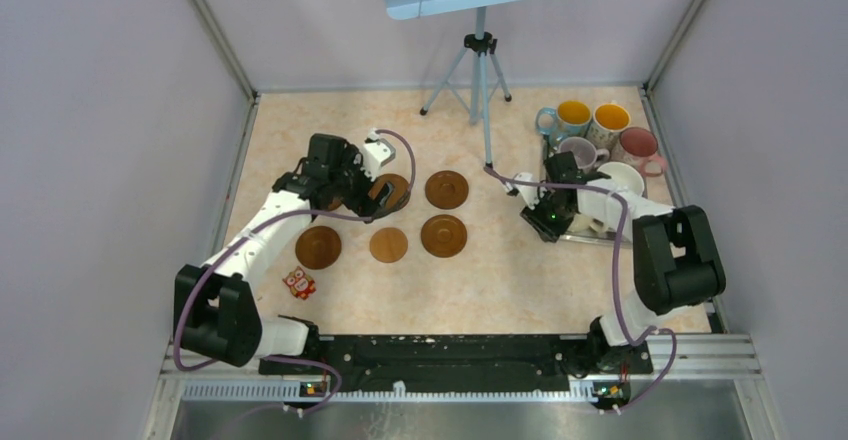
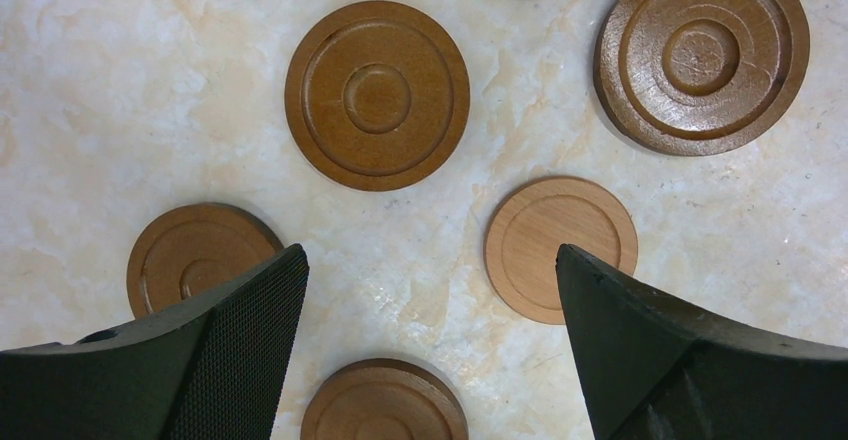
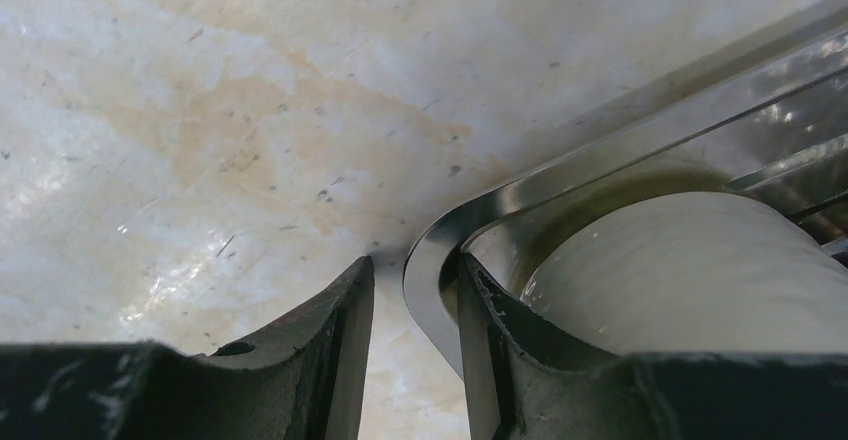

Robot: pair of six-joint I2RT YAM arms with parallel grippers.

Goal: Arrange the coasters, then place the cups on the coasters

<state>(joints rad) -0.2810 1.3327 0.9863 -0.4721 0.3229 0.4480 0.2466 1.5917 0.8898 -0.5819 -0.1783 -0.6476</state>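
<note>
Several brown coasters lie left of centre, among them a dark one [image 1: 443, 235] and a lighter, smaller one [image 1: 388, 244]. My left gripper [image 1: 392, 196] hangs open above them, holding nothing. Its view looks down on a ringed coaster [image 2: 377, 95], the light coaster [image 2: 560, 248] and a dark coaster [image 2: 383, 400] below the left gripper [image 2: 430, 260]. Several cups stand at the back right, such as the blue cup [image 1: 573, 115] and the pink cup [image 1: 638, 144]. My right gripper [image 3: 415, 265] straddles the steel tray's corner rim [image 3: 440, 250], jaws apart, one finger inside beside the cream cup [image 3: 690, 270].
A small red owl figure [image 1: 298, 282] sits near the front left. A tripod [image 1: 478, 70] with a blue board stands at the back centre. The steel tray [image 1: 582, 232] lies at the right, under the right gripper [image 1: 548, 222]. Walls close in both sides.
</note>
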